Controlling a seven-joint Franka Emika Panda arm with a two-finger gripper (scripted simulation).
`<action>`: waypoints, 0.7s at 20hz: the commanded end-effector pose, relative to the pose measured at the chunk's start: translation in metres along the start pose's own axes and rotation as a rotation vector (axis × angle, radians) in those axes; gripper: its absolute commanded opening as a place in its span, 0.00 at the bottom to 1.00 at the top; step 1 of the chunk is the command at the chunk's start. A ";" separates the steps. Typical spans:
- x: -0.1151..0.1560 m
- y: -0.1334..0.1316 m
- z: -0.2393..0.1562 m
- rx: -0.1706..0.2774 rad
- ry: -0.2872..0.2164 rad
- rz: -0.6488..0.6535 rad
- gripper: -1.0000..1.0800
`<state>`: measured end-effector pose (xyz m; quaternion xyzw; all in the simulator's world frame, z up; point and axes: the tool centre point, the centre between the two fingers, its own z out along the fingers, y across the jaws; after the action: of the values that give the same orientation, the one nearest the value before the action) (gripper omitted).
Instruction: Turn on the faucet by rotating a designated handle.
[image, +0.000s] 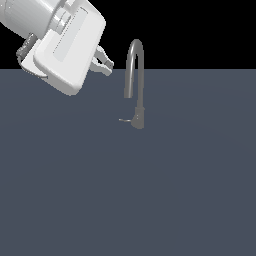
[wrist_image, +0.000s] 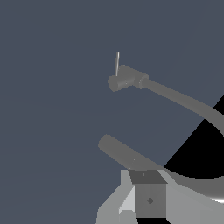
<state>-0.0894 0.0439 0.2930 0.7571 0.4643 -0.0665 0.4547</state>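
Faucet (image: 135, 85) stands a little above the middle of the exterior view, on the flat slate-grey tabletop (image: 190, 190). Its gooseneck arches up past the tabletop's far edge into the black background, and the thicker base sits below. The handle (image: 125, 120) is a thin rod sticking out from the base toward the exterior view's left, level with the surface. In the upper left of the frame the white arm hangs above, its claw (image: 105, 64) well apart from the faucet and higher than the handle. The fingers look slightly parted, but from this view I cannot tell for certain.

In the wrist view the handle (wrist_image: 117, 64) shows as a pale sliver rising from the base, in the upper middle of the frame. The spout tube sweeps across the lower right. Only part of the claw (wrist_image: 144, 203) appears at the bottom edge, so its state stays unclear.

The handle looks rigid, smooth and very slim, likely slippery. Taking or pushing it near its free tip should give the best leverage.
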 end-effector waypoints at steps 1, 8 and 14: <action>0.008 -0.002 0.006 -0.042 -0.003 -0.041 0.00; 0.030 -0.006 0.022 -0.153 -0.014 -0.150 0.00; 0.047 -0.010 0.036 -0.248 -0.024 -0.241 0.00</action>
<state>-0.0624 0.0483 0.2463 0.6464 0.5431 -0.0717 0.5311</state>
